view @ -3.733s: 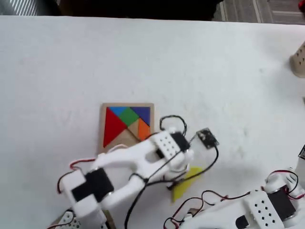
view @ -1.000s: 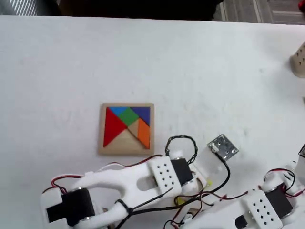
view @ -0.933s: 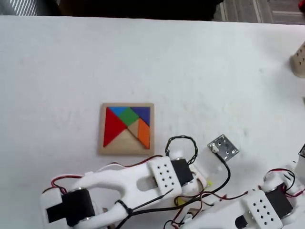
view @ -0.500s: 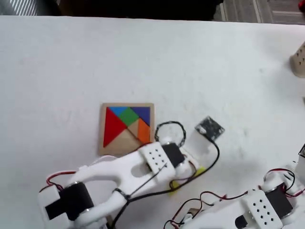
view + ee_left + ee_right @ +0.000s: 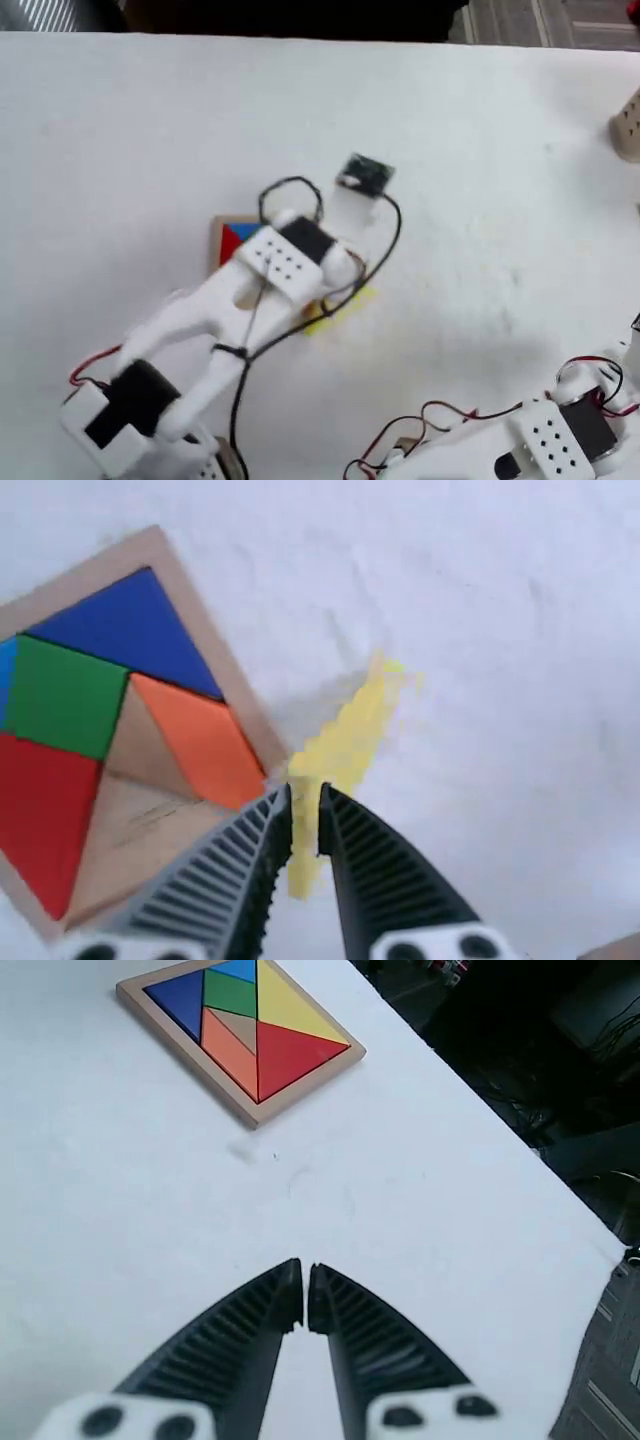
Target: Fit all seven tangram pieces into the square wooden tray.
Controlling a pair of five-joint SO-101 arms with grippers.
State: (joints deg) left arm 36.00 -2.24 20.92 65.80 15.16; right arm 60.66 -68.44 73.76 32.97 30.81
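– Tray (image 5: 218,232) is part-hidden by the left arm (image 5: 200,320) from above; yellow piece (image 5: 340,305) is seen just beside it.
– Left gripper (image 5: 303,815) is clamped across its thin faces: stiff, light, judged slippery.
– Right gripper (image 5: 305,1295) is pressed together, empty.

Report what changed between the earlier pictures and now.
The left gripper, shut on the yellow piece, swung a short way up to the wooden tray, bringing the piece beside its rim. The tray and the right arm stayed put.
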